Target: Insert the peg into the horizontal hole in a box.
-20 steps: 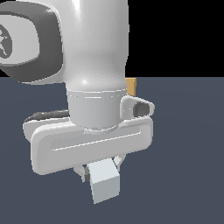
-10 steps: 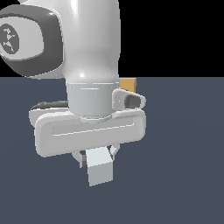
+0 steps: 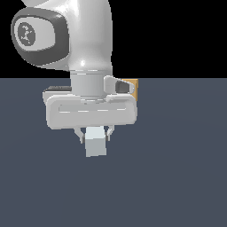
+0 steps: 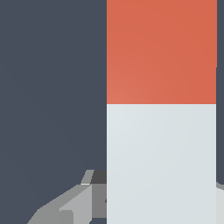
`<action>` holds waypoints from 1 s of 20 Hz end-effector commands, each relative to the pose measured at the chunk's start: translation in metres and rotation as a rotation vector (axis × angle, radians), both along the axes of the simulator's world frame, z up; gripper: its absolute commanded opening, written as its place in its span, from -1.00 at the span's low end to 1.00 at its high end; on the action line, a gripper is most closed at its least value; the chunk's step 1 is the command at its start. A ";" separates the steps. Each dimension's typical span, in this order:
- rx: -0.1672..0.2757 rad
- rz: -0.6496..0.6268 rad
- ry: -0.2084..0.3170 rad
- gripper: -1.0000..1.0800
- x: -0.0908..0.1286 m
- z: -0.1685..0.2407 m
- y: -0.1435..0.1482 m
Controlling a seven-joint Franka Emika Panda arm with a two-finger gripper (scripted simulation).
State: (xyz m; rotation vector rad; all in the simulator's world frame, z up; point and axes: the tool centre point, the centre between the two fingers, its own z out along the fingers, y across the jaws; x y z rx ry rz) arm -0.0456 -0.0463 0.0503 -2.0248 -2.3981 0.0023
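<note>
The peg (image 3: 95, 142) shows as a pale grey-white block sticking out under my gripper (image 3: 95, 135), whose fingers are shut on its sides. In the wrist view the peg (image 4: 161, 162) fills much of the picture, pale near the fingers (image 4: 65, 210) and orange-red at its far end (image 4: 161, 52). The tan box (image 3: 132, 89) peeks out behind the hand on the exterior view's right, mostly hidden by the arm. The hole is hidden.
A dark blue-grey floor (image 3: 177, 168) spreads all around. The white arm and hand (image 3: 91, 111) block the middle of the exterior view.
The arm has moved away from the exterior view's camera and the hand has risen with the peg held in it. More of the box's edge shows now.
</note>
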 end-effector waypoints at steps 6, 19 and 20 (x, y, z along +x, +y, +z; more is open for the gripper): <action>0.000 -0.110 -0.003 -1.00 -0.005 0.019 0.052; -0.001 -0.292 -0.003 -1.00 0.000 0.050 0.139; -0.001 -0.306 -0.003 -1.00 0.001 0.052 0.145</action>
